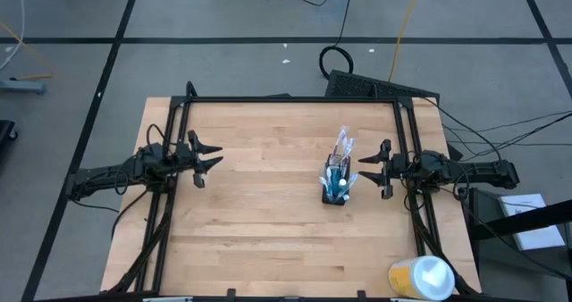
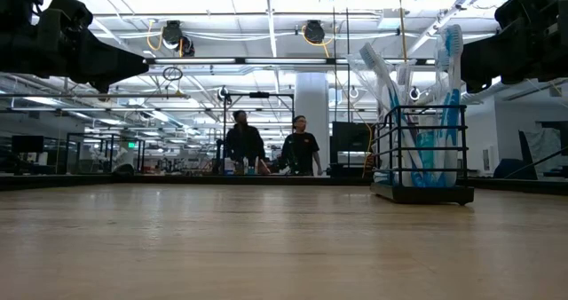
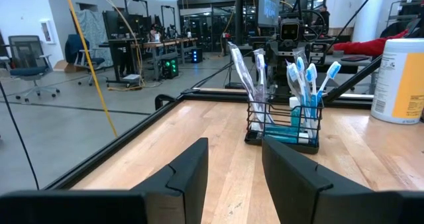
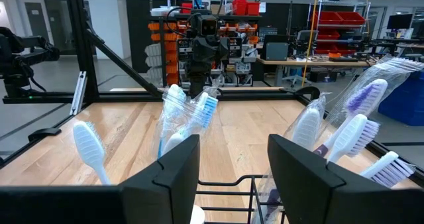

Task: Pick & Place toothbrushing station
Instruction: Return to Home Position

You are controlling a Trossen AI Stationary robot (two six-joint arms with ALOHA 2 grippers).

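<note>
The right gripper, fingers spread, hovers just beside the mesh cup of toothbrushes, right of the table's centre. Its wrist view alone shows a purple brush head. Well apart, the left gripper hangs spread, arm level over the left edge

Readable text: none in any view.
Canister: dark lines of print on its white-and-yellow label, too small to make out.
Paper sheets: they lie beside the table near the right arm, and the faint print on them is not legible.
Screen: it hangs in the room beyond the table, lit bluish, and its content is too blurred to read.
</note>
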